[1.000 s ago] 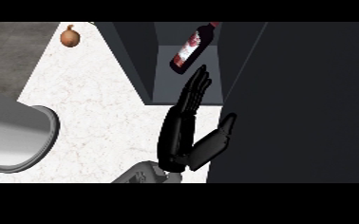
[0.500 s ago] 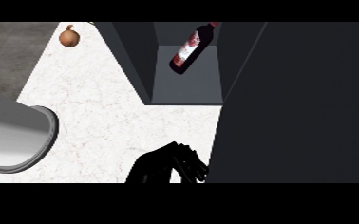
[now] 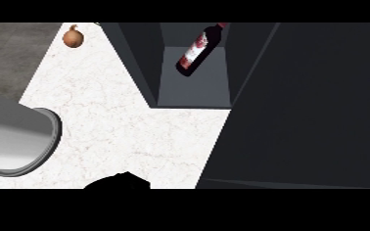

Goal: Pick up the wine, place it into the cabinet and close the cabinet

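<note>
The wine [image 3: 198,49] lies tilted inside the open cabinet [image 3: 194,94] at the far side, and with one hand [image 3: 119,181] barely showing at the near edge, fingers unreadable, swinging the door [image 3: 303,107] could jolt the bottle.

counter [image 3: 130,127]: white stone look, faint grey veining, smooth and matt
cabinet [image 3: 145,63]: dark grey panels, flat and matt, no grain visible
cabinet door [image 3: 303,107]: same dark matt finish, plain
wine bottle [image 3: 196,51]: dark red glass look, glossy, with a pale label
onion [image 3: 73,37]: brown papery-looking skin, dull
sink [image 3: 29,144]: grey brushed-metal look, soft sheen along the rim
</note>
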{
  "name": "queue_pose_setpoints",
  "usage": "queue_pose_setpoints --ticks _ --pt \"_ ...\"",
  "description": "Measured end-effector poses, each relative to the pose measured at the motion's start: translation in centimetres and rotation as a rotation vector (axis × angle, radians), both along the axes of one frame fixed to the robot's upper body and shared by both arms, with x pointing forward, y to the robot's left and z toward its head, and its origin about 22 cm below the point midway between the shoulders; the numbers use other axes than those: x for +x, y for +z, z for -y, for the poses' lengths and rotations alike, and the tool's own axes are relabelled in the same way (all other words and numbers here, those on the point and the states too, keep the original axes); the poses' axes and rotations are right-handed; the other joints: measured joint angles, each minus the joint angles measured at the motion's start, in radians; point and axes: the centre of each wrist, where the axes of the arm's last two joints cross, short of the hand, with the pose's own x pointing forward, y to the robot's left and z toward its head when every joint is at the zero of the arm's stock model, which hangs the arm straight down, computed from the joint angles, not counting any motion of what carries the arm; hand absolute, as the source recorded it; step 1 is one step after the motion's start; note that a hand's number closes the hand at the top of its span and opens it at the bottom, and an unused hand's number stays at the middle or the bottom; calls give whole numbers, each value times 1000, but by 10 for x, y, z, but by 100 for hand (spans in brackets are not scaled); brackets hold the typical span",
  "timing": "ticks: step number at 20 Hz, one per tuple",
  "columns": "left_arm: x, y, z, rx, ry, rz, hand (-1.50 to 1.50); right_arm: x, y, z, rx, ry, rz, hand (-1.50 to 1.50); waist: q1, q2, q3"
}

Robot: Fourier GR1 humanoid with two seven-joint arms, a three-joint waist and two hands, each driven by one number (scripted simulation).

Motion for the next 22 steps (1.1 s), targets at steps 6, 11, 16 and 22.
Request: queue_pose_setpoints --ticks 6,11,16,22 --pt "-1 11 -47 -10 12 21 150 -7 -8 -30 -10 169 -84 150 6 5 4" --pt "-1 15 -94 -4 53 38 150 -16 -7 -59 -43 283 -82 150 13 -1 -1" --pt "1 18 -134 10 65 57 150 -11 -3 -103 -96 321 -64 150 20 -3 -3" --pt "4 22 -171 6 25 55 150 17 0 -158 -122 244 -31 150 32 0 -3"
